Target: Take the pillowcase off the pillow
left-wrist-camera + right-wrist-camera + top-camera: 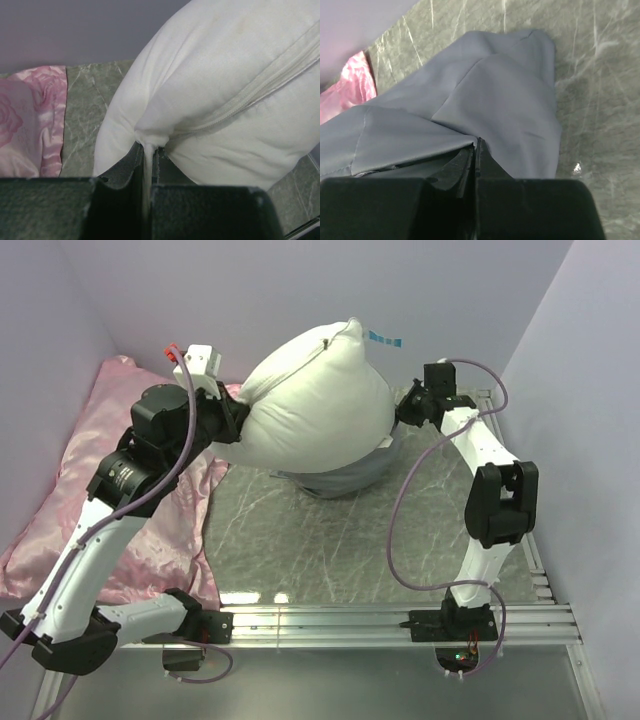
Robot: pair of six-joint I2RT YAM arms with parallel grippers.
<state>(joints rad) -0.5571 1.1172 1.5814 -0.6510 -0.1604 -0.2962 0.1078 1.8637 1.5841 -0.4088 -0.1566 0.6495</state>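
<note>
Overhead, the pillow (318, 400) stands raised and tilted over the far middle of the table (330, 550), with a blue strip on the wall behind its upper end. The pillowcase (345, 480) lies bunched beneath its lower edge. From this view it cannot be told whether that end of the pillow sits inside the sleeve. The left gripper (240, 420) meets the pillow's left side and the right gripper (402, 418) its right, but neither grip can be read from above. The left wrist view settles the first: the left gripper (150, 150) is pressed together on a thin pinch of white fabric at the pillow's (225, 100) corner, just below the seam (250, 95). The right wrist view settles the second: the right gripper (476, 145) is closed, pinching a fold of the pillowcase (495, 95), which spreads flat and creased over the table (600, 75). A rose-patterned pillow (150, 540) fills the left side, its edge close to the left arm and showing in both wrist views (25, 125) (355, 85). Bare table lies open between the pillowcase and the near rail (400, 620). On the right the arm stands near the table's edge. The surface is grey-green, marbled and glossy. Plain pale walls (300, 290) close the far, left and right sides.
</note>
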